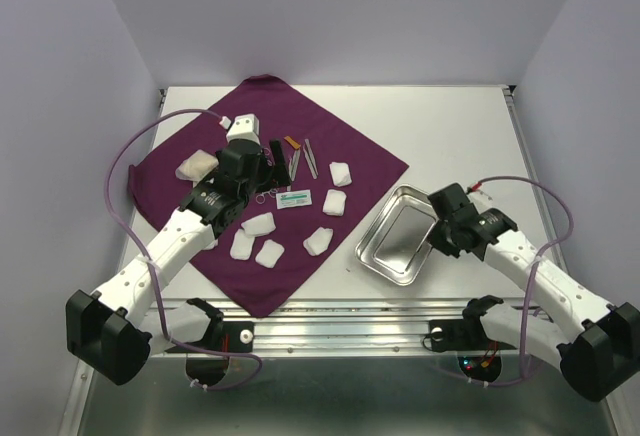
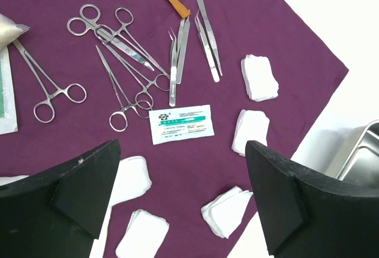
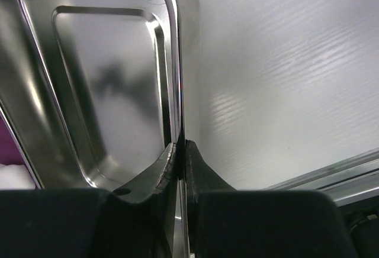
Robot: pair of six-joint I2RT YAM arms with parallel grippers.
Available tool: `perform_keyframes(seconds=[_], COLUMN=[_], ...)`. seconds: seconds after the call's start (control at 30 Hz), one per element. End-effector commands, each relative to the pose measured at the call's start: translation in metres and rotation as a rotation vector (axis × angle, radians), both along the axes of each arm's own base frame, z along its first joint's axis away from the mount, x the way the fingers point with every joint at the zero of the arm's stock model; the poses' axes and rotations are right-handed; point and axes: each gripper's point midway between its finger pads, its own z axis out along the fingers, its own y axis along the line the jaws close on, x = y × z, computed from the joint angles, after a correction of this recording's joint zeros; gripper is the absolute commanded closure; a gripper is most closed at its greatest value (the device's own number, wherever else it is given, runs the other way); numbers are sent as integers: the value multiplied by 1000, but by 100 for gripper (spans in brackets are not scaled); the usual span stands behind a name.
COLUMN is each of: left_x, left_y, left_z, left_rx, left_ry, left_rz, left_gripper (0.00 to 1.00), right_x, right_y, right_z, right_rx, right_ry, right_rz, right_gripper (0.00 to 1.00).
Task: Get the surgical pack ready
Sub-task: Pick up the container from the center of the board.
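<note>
Early stage, by the look of it. The purple cloth (image 1: 325, 134) lies flat on the worktop (image 1: 460, 126), set corner-on like a diamond, and the kit is spread loose over it: ring-handled instruments (image 2: 127, 51) and tweezers (image 2: 208, 39) toward the far side, a small white packet (image 2: 180, 123) in the middle, gauze pads (image 2: 259, 77) scattered over the near and right parts. The steel tray (image 1: 395, 241) sits on bare worktop just off the cloth's right edge, and its inside is bare (nothing loaded yet). The right fingers (image 3: 148, 181) are narrow and pinch the tray's right-hand rim, w/ the thin steel lip caught between them. The left fingers (image 2: 83, 193) are spread wide and hold nothing, hovering over the cloth just near of the instruments and packet. So the layout step looks done. Prob. left to do: bring the tray onto the cloth, load instruments and gauze into it, then fold the cloth around the lot. No corner is folded so far, and whether the tray is off the surface can't be told.
</note>
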Motion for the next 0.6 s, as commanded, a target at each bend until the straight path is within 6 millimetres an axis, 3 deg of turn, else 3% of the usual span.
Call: perform_keyframes(seconds=[0.0, 0.2, 0.33, 0.5, 0.57], left_x=[4, 2, -3, -7, -10], left_y=[-1, 4, 8, 9, 10], left_z=[24, 26, 22, 20, 21], left_rx=[-11, 1, 7, 18, 32], left_ry=[-55, -62, -61, -56, -49], left_rz=[-9, 1, 3, -10, -27], left_gripper=[1, 1, 1, 1, 1], right_x=[24, 43, 67, 98, 119], right_y=[-13, -12, -3, 6, 7], right_z=[46, 73, 99, 105, 107], right_rx=[-115, -193, -238, -324, -309], right_ry=[-113, -166, -219, -209, -255], right_rz=[50, 154, 250, 365, 379], right_gripper=[99, 99, 99, 99, 99])
